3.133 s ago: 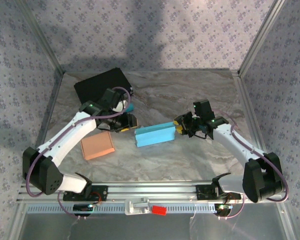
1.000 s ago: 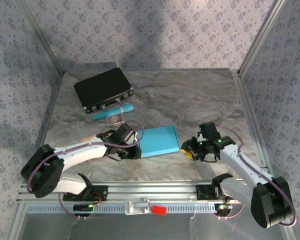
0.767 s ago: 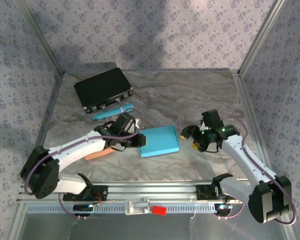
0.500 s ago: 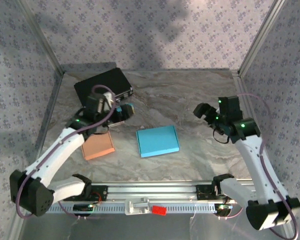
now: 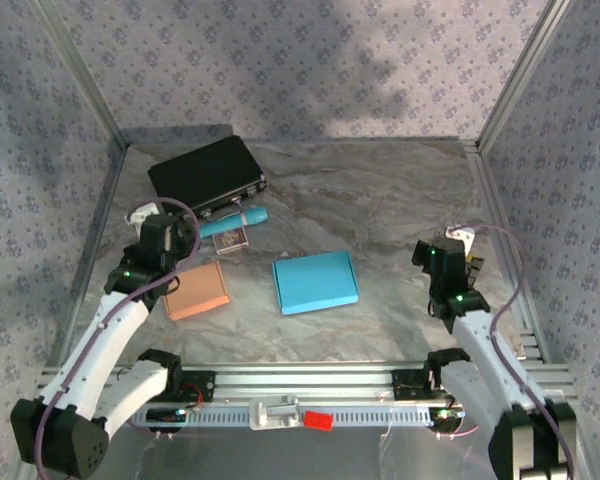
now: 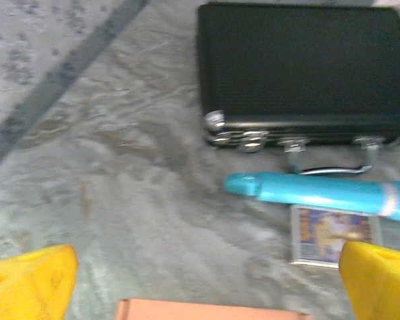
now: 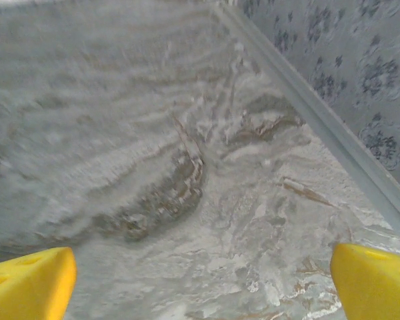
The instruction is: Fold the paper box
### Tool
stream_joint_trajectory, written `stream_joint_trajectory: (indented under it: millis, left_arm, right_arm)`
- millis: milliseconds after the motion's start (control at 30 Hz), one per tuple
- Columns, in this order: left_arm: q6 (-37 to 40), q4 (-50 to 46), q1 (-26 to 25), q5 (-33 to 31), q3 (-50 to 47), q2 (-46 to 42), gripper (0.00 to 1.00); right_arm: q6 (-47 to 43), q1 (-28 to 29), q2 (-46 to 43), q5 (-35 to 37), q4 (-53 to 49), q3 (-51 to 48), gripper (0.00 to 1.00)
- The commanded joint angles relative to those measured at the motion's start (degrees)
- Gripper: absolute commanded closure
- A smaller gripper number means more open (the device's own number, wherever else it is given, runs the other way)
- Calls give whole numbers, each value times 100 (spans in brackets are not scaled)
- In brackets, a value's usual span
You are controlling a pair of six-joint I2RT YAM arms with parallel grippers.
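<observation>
The blue paper box (image 5: 316, 282) lies flat and closed in the middle of the marble table, with nothing touching it. My left gripper (image 5: 163, 237) is drawn back to the left, well clear of it. In the left wrist view the left gripper (image 6: 207, 287) is open, yellow fingertips (image 6: 30, 283) wide apart over the table. My right gripper (image 5: 444, 260) hangs to the right of the box, also apart from it. In the right wrist view the right gripper (image 7: 203, 287) is open, its fingertips (image 7: 377, 283) spread above marble, nothing between them.
An orange box (image 5: 195, 291) lies left of the blue one, its edge (image 6: 207, 310) below my left fingers. A black case (image 5: 205, 177), a teal pen (image 5: 235, 220) and a small card (image 5: 230, 239) sit at the back left. Patterned walls (image 7: 333, 60) enclose the table.
Both grippers have opened, let go of the blue box and pulled back to their own sides. The box now lies flat, slightly nearer the front.
</observation>
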Motion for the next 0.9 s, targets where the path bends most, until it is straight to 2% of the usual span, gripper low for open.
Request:
stream_joint_trajectory:
  millis: [0, 233, 267, 333, 433, 467, 500, 533, 633, 767, 867]
  left_arm:
    - [800, 820, 124, -650, -284, -28, 0]
    - [1152, 884, 653, 153, -200, 608, 0]
    - [1155, 968, 700, 235, -221, 646, 0]
    - [1255, 1240, 720, 352, -341, 666, 0]
    - [1500, 1890, 731, 423, -649, 716, 0]
    - [1579, 2151, 733, 416, -759, 754, 0]
    - [1654, 2376, 739, 418, -856, 800, 0]
    - [1726, 2657, 749, 434, -971, 874, 0]
    - [1910, 3377, 910, 538, -1161, 1362, 0]
    - [1841, 4130, 1401, 1349, -1196, 2425, 0]
    - [2014, 4481, 1434, 1513, -1069, 2880, 0]
  right_arm:
    - [-643, -129, 778, -432, 1836, -284, 1]
    - [-1126, -541, 2562, -1422, 4070, -222, 1]
    - [-1271, -571, 2727, -1499, 4001, -59, 1]
    - [-1294, -751, 3196, -1788, 4479, -51, 1]
    - [-1164, -969, 3845, -2155, 5744, -355, 1]
    - [-1166, -973, 3640, -2120, 5158, -227, 1]
    - [-1170, -959, 3681, -2104, 5154, -234, 1]
    - [-1183, -940, 3772, -2030, 5560, -330, 1]
    - [-1174, -850, 3741, -1721, 5399, -259, 1]
    - [-1243, -692, 3722, -1424, 5085, -126, 1]
    - [-1245, -694, 3744, -1425, 5120, -129, 1]
